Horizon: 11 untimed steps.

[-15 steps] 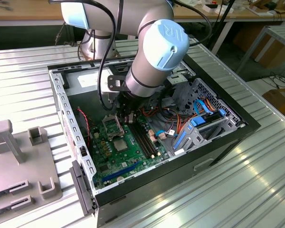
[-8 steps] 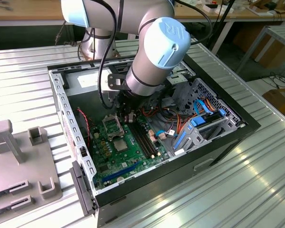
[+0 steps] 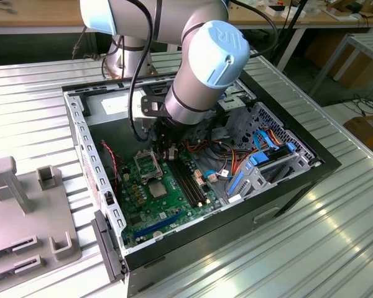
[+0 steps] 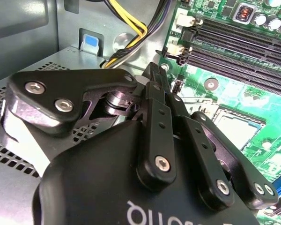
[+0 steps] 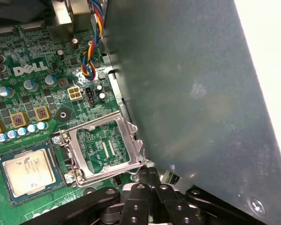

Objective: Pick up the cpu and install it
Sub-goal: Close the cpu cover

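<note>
The cpu [image 5: 25, 171], a small square chip with a dull silvery top, lies flat in its socket on the green motherboard [image 5: 33, 93]; it also appears as the cpu [image 4: 236, 129] and the cpu [image 3: 156, 189]. Beside it the hinged metal socket frame [image 5: 104, 150] stands swung open, with green board showing through it. My gripper [image 5: 149, 174] is shut with nothing between its black fingers, and its tip sits just off the frame's outer edge, away from the cpu. In the second wrist view the gripper [image 4: 153, 71] points down at the board near the case floor.
The grey case wall [image 5: 201, 93] rises close beside the gripper. Long black memory slots [image 4: 239, 51] and yellow-black cables [image 4: 131, 33] lie near. A drive cage with blue parts [image 3: 267, 164] fills the case on the exterior view's right. A grey fixture [image 3: 25, 205] stands outside.
</note>
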### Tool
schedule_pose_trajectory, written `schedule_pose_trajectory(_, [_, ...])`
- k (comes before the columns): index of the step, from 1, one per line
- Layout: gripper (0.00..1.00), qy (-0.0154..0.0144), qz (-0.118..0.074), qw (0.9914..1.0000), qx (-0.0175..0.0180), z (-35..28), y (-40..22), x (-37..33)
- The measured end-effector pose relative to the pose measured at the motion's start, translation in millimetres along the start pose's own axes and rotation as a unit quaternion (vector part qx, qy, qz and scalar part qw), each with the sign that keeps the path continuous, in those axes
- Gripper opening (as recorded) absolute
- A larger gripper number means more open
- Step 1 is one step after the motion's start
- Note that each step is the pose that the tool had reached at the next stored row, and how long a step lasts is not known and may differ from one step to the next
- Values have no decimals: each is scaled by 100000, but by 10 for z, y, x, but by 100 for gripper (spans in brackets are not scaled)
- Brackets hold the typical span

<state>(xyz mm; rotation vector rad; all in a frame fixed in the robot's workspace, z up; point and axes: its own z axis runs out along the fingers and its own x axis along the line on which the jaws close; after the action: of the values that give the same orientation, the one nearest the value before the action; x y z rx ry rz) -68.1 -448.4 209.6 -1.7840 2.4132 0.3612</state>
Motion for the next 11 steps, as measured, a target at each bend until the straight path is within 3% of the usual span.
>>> schedule_pose_trajectory(11, [11,812,115,99997,-36,-52,7,-13])
